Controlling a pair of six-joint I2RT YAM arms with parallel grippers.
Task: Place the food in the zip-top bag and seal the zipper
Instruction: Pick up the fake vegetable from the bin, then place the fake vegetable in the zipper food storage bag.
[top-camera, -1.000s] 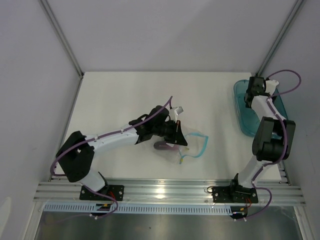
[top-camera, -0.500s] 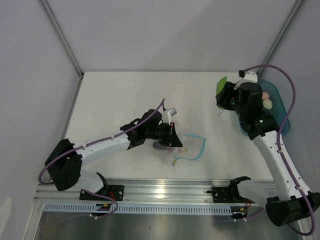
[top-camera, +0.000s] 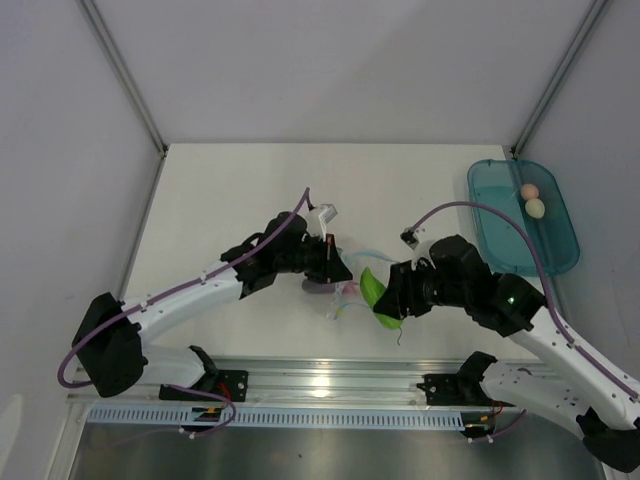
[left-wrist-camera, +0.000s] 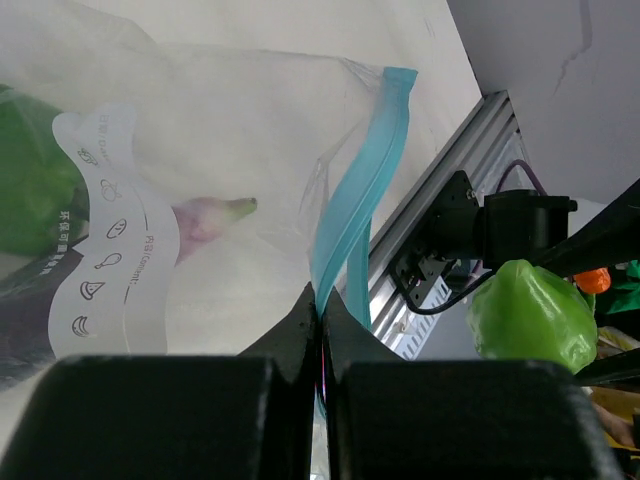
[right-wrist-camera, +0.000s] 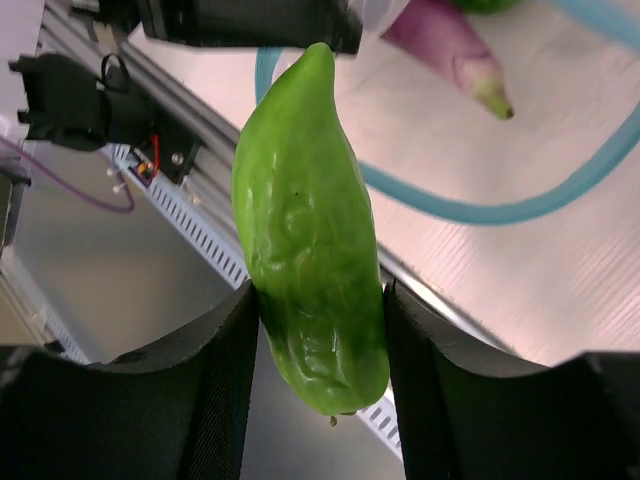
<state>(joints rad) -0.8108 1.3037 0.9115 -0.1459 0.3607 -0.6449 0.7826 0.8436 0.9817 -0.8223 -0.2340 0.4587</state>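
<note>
The clear zip-top bag (top-camera: 345, 290) lies mid-table, and my left gripper (top-camera: 335, 272) is shut on its teal zipper (left-wrist-camera: 355, 200), holding the mouth up. Inside the bag I see a purple eggplant piece (left-wrist-camera: 205, 215) and a green bell pepper (left-wrist-camera: 30, 190). My right gripper (top-camera: 388, 300) is shut on the light green long vegetable (top-camera: 376, 296), hanging just right of the bag's mouth. In the right wrist view the vegetable (right-wrist-camera: 310, 230) fills the gap between the pads, its tip pointing at the zipper loop (right-wrist-camera: 480, 210) and the eggplant piece (right-wrist-camera: 450, 45).
A teal oval tray (top-camera: 482, 215) stands at the far right with a pink ball (top-camera: 529, 191) and a whitish egg (top-camera: 536, 208) in it. The aluminium rail (top-camera: 330, 380) runs along the near table edge, close under the vegetable.
My right arm has swung from the tray down to the bag's mouth, carrying the light green vegetable. The left gripper has shifted slightly left, still clamped on the zipper.
</note>
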